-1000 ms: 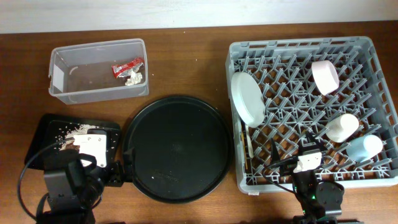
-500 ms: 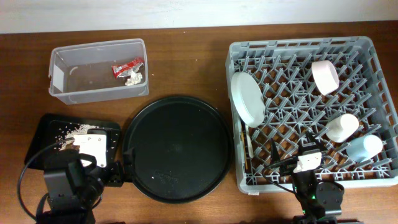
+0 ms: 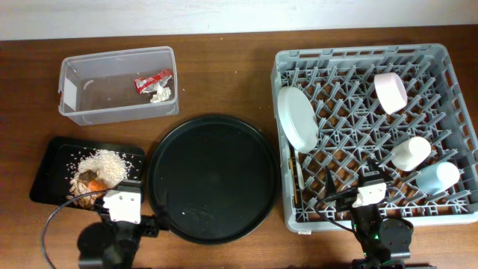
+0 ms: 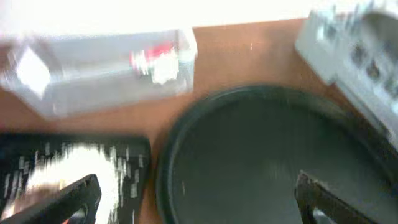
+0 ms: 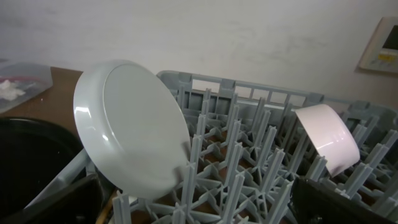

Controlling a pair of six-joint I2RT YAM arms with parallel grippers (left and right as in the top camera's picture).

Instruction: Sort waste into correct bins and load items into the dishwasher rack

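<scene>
The left gripper (image 4: 198, 191) is being held released, empty, near the round black tray (image 4: 261, 155); the right gripper (image 5: 199, 202), likewise released, over the grey plastic dishwasher rack (image 5: 239, 177).

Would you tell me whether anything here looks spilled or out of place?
Yes: a heap of rice and other food lies on the rectangular black tray, with loose grains around it, a few crumbs sit on the round tray, and the white cup and bluish cup lie sideways in the rack.
</scene>
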